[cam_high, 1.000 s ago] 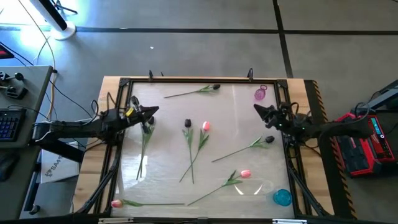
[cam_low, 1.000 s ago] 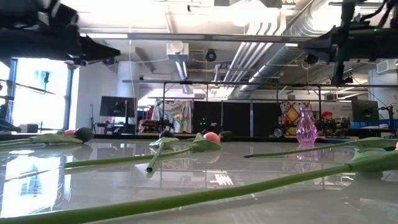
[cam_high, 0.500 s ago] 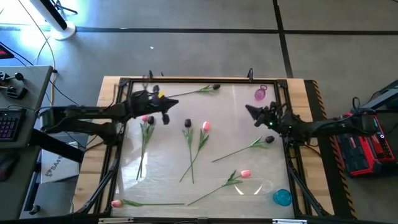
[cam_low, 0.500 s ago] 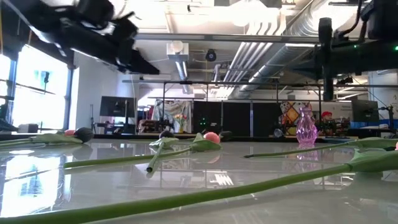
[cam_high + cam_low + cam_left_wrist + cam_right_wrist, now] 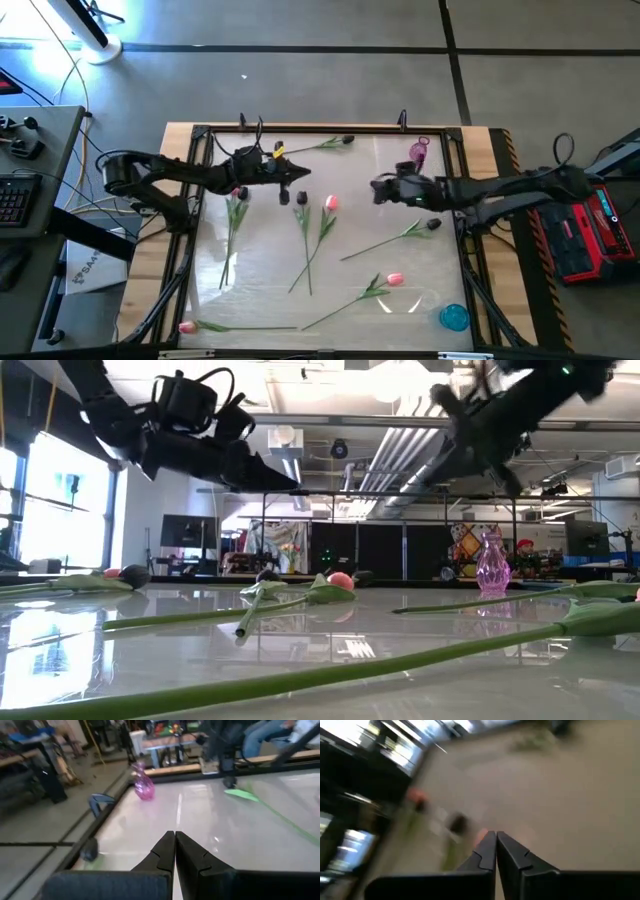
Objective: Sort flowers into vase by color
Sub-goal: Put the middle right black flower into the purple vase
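Note:
Eight tulips lie flat on the white table by stems and leaves. Dark heads: one at the far edge (image 5: 347, 140), one mid-table (image 5: 301, 198), one at right (image 5: 433, 225), one beside the left arm. Pink heads: one beside the left arm (image 5: 235, 190), one mid-table (image 5: 331, 202), one near right (image 5: 394, 279), one at the near left corner (image 5: 187, 326). My left gripper (image 5: 300, 180) hangs shut in the air beside the mid-table dark head. My right gripper (image 5: 377, 188) is shut too, in the air right of the mid-table pink head. Both wrist views show fingers together (image 5: 175, 834) (image 5: 496, 834).
A small pink-purple vase (image 5: 418, 151) stands at the far right of the table and shows in the low view (image 5: 490, 565). A blue vase (image 5: 454, 317) sits at the near right corner. A black frame (image 5: 300, 128) rims the table. Desks and gear flank both sides.
My left gripper has swung from the table's left side toward the middle, passing near the far edge, and has tipped downward. My right gripper has moved toward the table's left, also to the middle, and has tipped down. The tulips have stayed where they were.

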Robot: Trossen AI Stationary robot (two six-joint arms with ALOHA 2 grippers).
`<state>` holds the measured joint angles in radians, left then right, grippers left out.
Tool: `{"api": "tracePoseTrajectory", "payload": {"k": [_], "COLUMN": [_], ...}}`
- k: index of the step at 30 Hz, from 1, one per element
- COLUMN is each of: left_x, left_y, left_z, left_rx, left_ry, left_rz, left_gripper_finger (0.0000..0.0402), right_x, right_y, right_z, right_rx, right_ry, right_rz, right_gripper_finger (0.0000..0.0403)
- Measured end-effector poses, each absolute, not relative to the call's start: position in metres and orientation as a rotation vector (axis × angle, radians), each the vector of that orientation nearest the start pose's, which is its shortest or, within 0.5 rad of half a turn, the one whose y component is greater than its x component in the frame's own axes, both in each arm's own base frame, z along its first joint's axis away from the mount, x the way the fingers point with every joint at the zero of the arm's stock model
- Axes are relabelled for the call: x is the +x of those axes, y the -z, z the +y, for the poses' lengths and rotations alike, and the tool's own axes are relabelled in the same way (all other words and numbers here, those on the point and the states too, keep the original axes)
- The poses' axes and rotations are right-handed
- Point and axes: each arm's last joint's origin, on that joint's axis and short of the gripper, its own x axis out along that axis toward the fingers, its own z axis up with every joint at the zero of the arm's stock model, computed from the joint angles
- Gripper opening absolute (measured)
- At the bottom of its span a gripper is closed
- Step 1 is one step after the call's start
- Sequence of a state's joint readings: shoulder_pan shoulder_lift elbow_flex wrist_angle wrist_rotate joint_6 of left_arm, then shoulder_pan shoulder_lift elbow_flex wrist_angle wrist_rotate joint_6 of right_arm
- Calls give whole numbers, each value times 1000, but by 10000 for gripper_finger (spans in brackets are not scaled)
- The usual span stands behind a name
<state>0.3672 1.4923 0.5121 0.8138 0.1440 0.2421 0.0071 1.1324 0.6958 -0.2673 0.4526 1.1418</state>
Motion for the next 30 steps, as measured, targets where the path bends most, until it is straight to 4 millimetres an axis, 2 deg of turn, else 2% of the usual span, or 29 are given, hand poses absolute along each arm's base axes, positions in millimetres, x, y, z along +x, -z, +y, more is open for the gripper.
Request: {"api": "tracePoseTrajectory", "payload": {"k": [5, 9, 12, 15, 19, 26, 30], "left_x": [277, 291, 298, 304, 309, 310, 310], "left_y": [-186, -191, -191, -188, -194, -196, -196], "left_z": [102, 108, 110, 112, 114, 114, 114], "left_rx": [227, 225, 244, 288, 289, 289, 322], "left_ry": [-207, -201, -197, -190, -193, -194, -192], "left_rz": [164, 172, 178, 191, 168, 164, 163], "left_gripper_finger": [0, 0, 0, 0, 0, 0, 0], "right_x": [247, 265, 275, 277, 274, 269, 260], "right_y": [-237, -236, -232, -224, -221, -224, -223], "right_z": [-7, -4, -3, -1, 6, 20, 33], "right_rx": [1008, 1085, 1226, 1385, 1503, 1607, 1613], "right_ry": [845, 846, 878, 1019, 1101, 1188, 1335], "right_rz": [678, 825, 922, 1022, 1138, 1121, 1130], "right_gripper_finger": [58, 110, 130, 130, 113, 76, 68]}}
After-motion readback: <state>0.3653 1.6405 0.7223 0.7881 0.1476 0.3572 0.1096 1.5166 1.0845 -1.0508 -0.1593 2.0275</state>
